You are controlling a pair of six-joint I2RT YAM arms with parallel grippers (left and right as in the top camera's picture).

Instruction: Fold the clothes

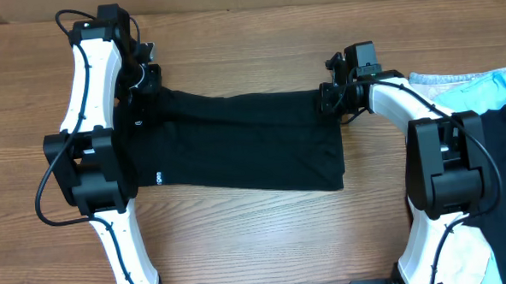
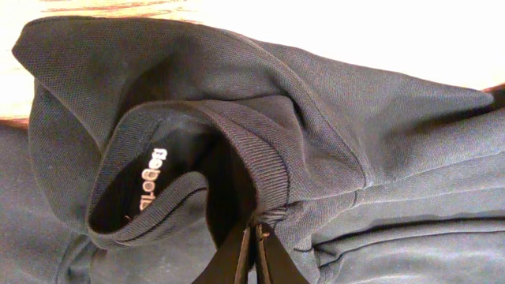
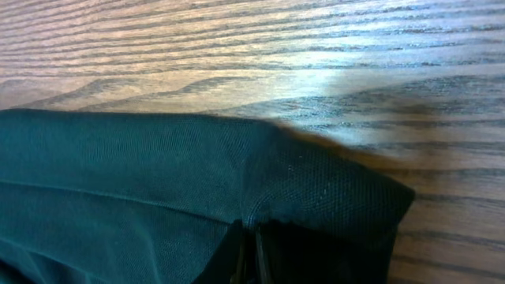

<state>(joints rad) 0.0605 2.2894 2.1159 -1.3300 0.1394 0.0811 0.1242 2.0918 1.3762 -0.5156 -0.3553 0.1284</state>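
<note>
Across table (image 1: 240, 245), black T-shirt (image 1: 236, 143) spans btwn left jaws pinching by its collar (image 2: 268, 162) & right jaws pinching opposite corner.

Overhead cam is looking straight down on the light-brown wood-grain table (image 1: 257, 244), far enough to be taking in both white-and-black arms & the whole plain black knit short-sleeved T-shirt (image 1: 236, 151). Left wrist cam is sitting v. close, facing past the left gripper (image 2: 254, 241) onto the shirt's collar end. Right wrist cam is sitting equally close behind the right gripper (image 3: 251, 246), facing the opposite end & bare tabletop. Each wrist view is sharing one shirt end w/ overhead.
</note>
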